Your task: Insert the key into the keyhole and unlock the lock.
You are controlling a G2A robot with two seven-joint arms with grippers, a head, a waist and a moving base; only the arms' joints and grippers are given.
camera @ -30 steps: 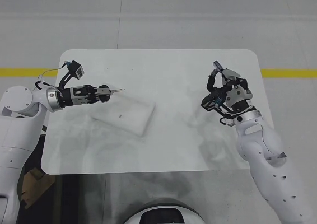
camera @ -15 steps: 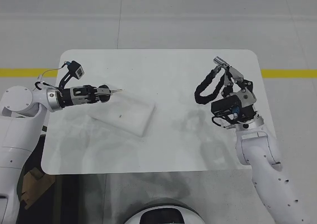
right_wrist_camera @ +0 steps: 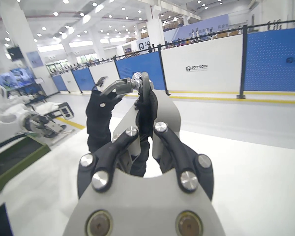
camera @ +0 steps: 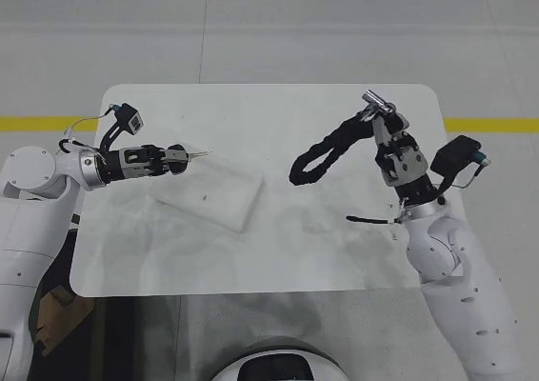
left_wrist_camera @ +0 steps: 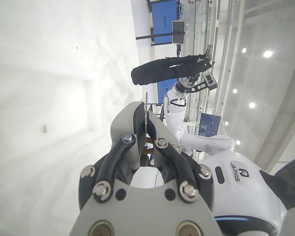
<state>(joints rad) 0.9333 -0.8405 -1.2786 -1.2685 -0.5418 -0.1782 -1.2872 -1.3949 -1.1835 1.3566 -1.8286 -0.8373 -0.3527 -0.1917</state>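
Observation:
My left gripper [camera: 182,157] hangs over the table's left part, shut on a thin metal key [camera: 196,154] whose blade sticks out toward the table's middle. In the left wrist view the key [left_wrist_camera: 146,109] is edge-on between the pads of the gripper [left_wrist_camera: 146,114]. My right gripper [camera: 389,129] is raised above the table's right part, shut on a cable lock's metal head [camera: 378,100]. The lock's black sleeved cable [camera: 325,152] loops out toward the middle. In the right wrist view the lock head [right_wrist_camera: 135,79] sits at the tips of the gripper [right_wrist_camera: 143,94], with the black cable [right_wrist_camera: 98,114] beside it.
The white table [camera: 279,248] carries a flat white block [camera: 214,195] left of centre, just below the key. A yellow floor line [camera: 22,123] runs behind the table. A dark bin [right_wrist_camera: 12,155] stands off the table's edge in the right wrist view.
The right arm has turned its wrist and lifted the lock; the black cable, bunched at the gripper before, now swings out toward the table's middle. The left arm and key have stayed put.

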